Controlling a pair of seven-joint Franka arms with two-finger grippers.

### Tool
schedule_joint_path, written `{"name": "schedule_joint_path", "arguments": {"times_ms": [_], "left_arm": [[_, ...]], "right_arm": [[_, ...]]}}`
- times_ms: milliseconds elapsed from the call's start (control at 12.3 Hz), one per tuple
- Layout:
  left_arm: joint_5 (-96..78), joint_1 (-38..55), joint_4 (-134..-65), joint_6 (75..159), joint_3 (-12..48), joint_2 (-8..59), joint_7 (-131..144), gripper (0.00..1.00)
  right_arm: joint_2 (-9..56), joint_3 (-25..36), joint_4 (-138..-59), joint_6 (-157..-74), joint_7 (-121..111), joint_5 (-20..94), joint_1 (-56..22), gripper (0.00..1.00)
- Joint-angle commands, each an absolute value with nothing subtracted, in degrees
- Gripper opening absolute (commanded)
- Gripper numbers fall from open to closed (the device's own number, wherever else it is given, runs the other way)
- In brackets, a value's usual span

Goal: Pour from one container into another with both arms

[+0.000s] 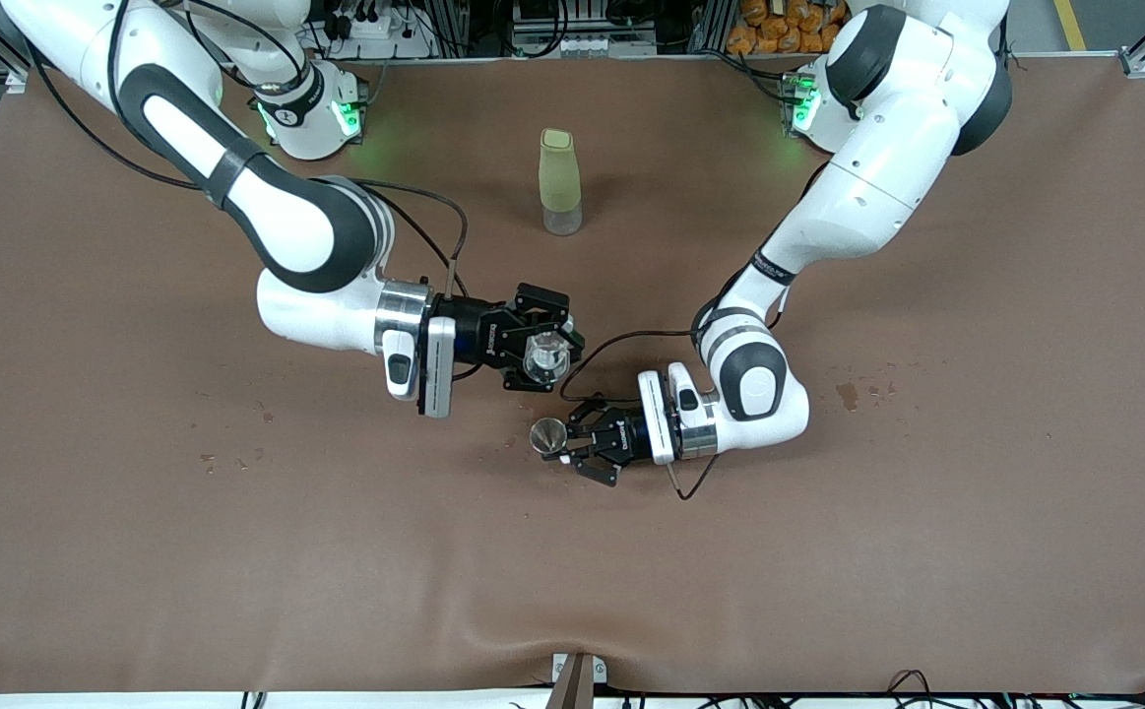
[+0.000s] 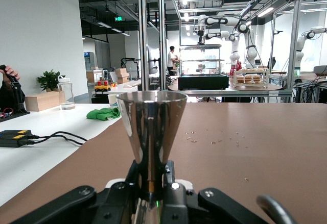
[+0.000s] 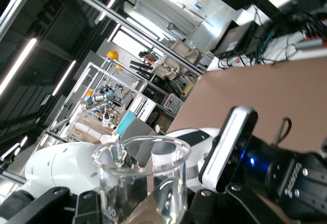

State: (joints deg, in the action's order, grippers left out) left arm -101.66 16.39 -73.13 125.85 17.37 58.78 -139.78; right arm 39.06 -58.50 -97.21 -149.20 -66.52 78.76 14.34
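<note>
Your two arms meet over the brown table point(image 1: 139, 551), nearer the front camera than the pale-green bottle point(image 1: 560, 182), which serves as your landmark. The right gripper point(image 1: 544, 347) has its jaws closed on the clear glass cup point(image 1: 545, 356), held up in the air and tipped on its side. The left gripper point(image 1: 572, 440) clamps the waist of the silvery jigger point(image 1: 547, 434), which stands upright lower down, nearer the camera than the bottle and toward the left arm's end of the cup. Your risk, as it looks from here: the cup's mouth does not appear to sit squarely over the jigger's narrow top cone, so any pour could run past the rim onto the table; tipping faster would worsen that. The left wrist view shows the jigger point(image 2: 152, 127) upright and the fingers point(image 2: 168, 175) pinching its neck, which the front view blurs. The right wrist view shows the cup's open rim point(image 3: 141, 152) close up; whether anything is inside cannot be told.
</note>
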Motion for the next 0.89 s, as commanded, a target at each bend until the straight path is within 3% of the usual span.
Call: {"name": "schedule_joint_path", "arguments": {"times_ms": [0, 812], "left_arm": [[-103.4, 16.7, -73.0, 125.8, 17.0, 57.9, -140.1, 0.0], [-102.8, 15.8, -77.3, 124.0, 17.1, 57.0, -140.5, 0.0]], "right_arm": [[37.0, -57.3, -98.4, -150.2, -60.1, 79.9, 13.3, 0.0], [37.8, -52.4, -94.9, -150.1, -51.6, 79.9, 9.0, 0.0]]}}
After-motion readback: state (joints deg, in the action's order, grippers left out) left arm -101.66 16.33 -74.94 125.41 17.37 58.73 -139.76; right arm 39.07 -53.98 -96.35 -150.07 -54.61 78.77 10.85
